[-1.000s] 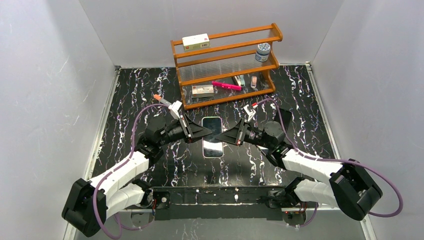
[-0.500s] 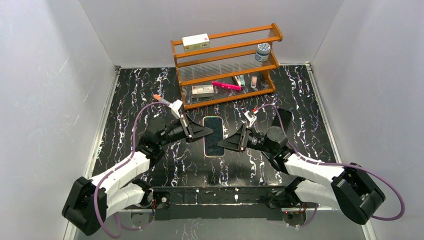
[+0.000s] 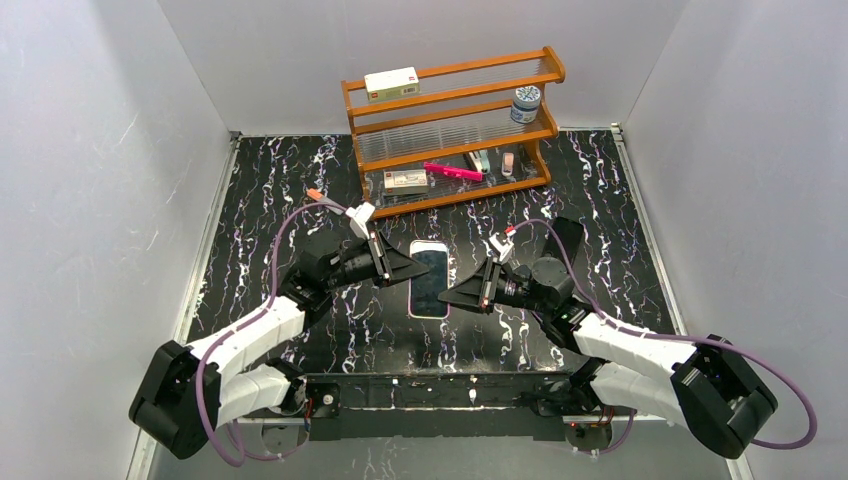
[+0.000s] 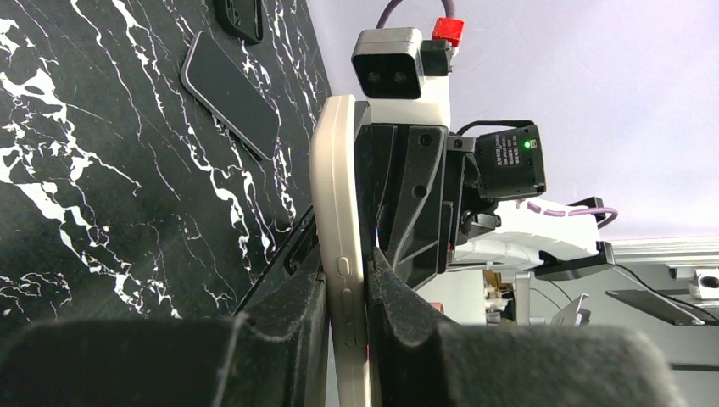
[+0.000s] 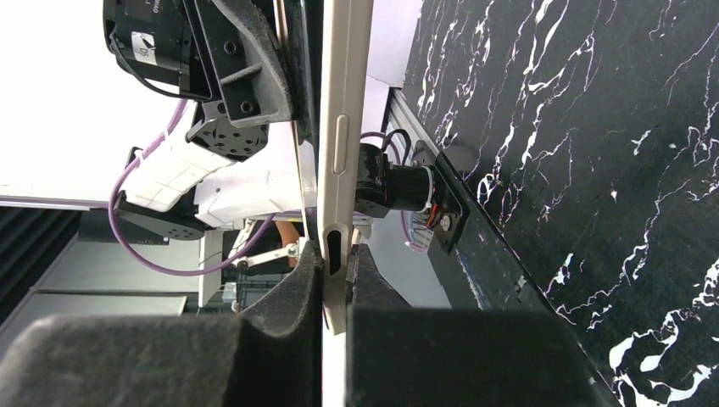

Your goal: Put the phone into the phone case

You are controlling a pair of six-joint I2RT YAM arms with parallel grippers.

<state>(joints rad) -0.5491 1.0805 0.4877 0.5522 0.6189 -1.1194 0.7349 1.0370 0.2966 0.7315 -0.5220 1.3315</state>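
The phone is held above the black marble table, between my two grippers. My left gripper is shut on its left long edge. My right gripper is shut on its right edge near the near end. In the left wrist view the phone stands edge-on with its pale rim and side buttons between my fingers. In the right wrist view the phone is clamped the same way. The black phone case, with cut-out holes, lies on the table at the frame's top edge.
A dark slab with a pale rim lies flat on the table near the case. A wooden three-tier rack with boxes, a jar and a pink pen stands at the back. Grey walls close in both sides.
My right gripper has slid toward the near end of the phone's right edge. My left gripper and the phone have barely moved. Both grippers still hold the phone.
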